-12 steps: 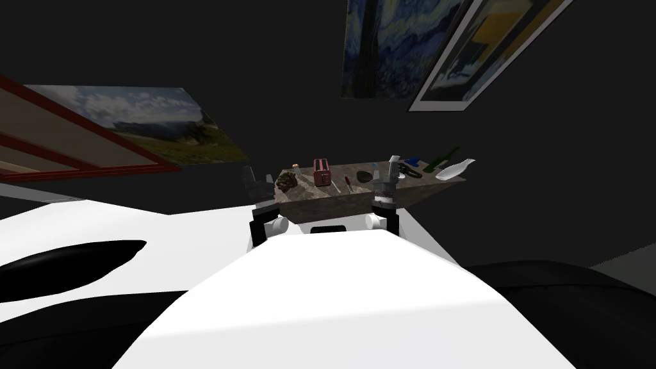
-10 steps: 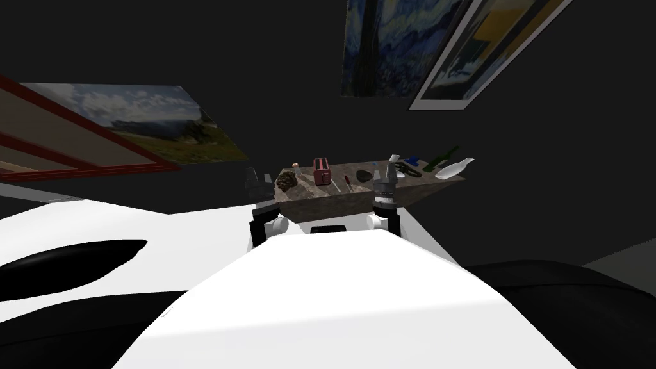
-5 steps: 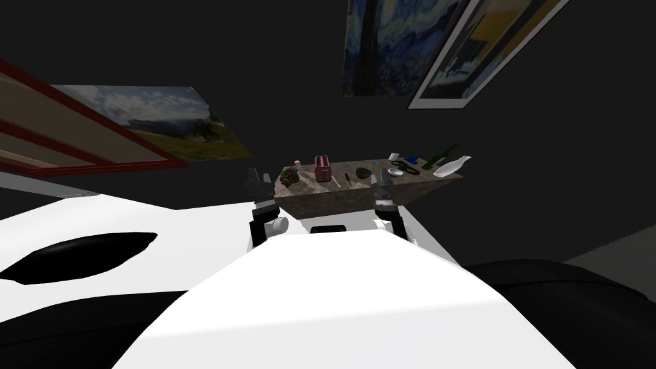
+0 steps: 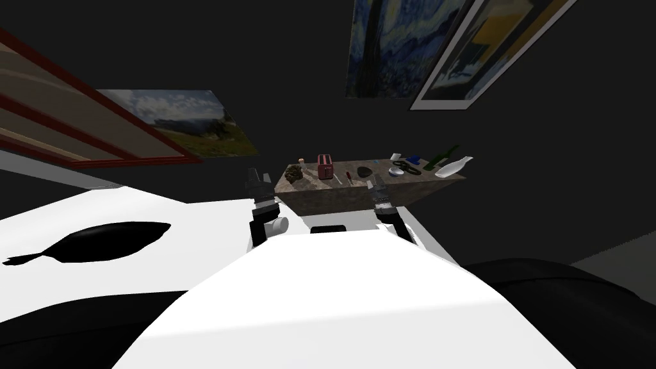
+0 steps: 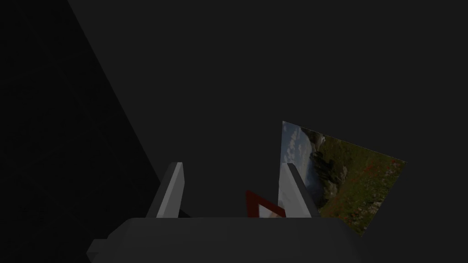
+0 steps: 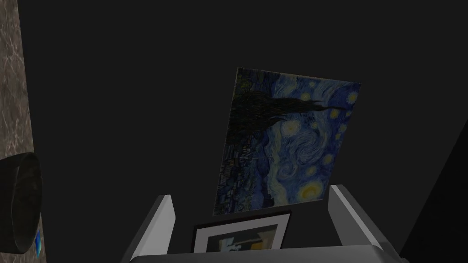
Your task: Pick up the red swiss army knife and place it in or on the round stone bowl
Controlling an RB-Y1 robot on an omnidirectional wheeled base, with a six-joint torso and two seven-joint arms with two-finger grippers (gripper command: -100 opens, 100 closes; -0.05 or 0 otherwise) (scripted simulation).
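Red swiss army knife (image 4: 348, 177) — thin sliver, long axis running near-to-far on mottled table (image 4: 333, 198); left gripper (image 5: 232, 165), right gripper (image 6: 250, 192) — blades spread, empty.

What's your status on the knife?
Left gripper, right gripper: fingers open, empty. Red knife lying on table, bowl beside it, untouched. Thin white tool close alongside knife.

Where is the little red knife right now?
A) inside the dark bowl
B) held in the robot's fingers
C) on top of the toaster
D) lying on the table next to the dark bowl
D: the red swiss army knife lies flat on the stone-topped table, beside the dark round bowl, not in it.
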